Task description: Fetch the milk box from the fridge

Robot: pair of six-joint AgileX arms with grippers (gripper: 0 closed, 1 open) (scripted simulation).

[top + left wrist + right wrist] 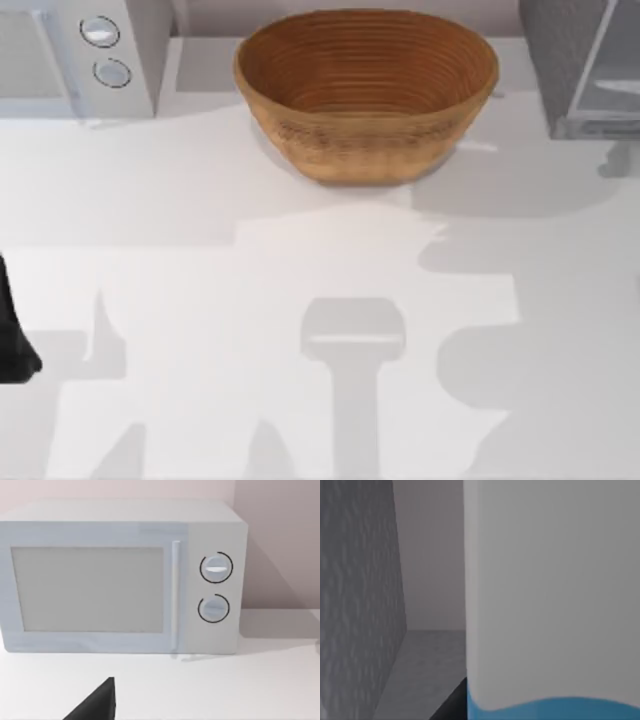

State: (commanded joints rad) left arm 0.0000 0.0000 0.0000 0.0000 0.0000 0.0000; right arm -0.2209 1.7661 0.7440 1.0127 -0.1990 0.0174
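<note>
From above, the white bench (200,260) holds a big brown wicker bowl (366,90) at about 12 o'clock. A white box with two round knobs (105,50) sits at 11 o'clock. The fridge (565,60), dark grey with tiny specks, is at 1 o'clock, and its pale glassy door (612,75) is swung open. A bit of my black left arm (12,335) shows at 9 o'clock, at the edge of the bench.

From the left wrist, the white box with two round knobs (120,577) stands on the bench (210,690) with its door shut. The two knobs (216,568) sit one above the other beside a thin handle. A dark pointed tip of the left tool (97,705) pokes in low down. I cannot tell if this tool is wide or narrow.

From the right wrist, the milk box (552,595) is very close. Its side is white, with a wavy sky-blue part (550,710) low down. It stands upright inside the fridge, with a speckled grey wall (355,595) beside it and a grey floor (430,665) under it. A small dark piece (454,705) next to the box may be a finger of the right tool, but that is hard to tell. I cannot tell if this tool is wide, narrow or holding the box.
</note>
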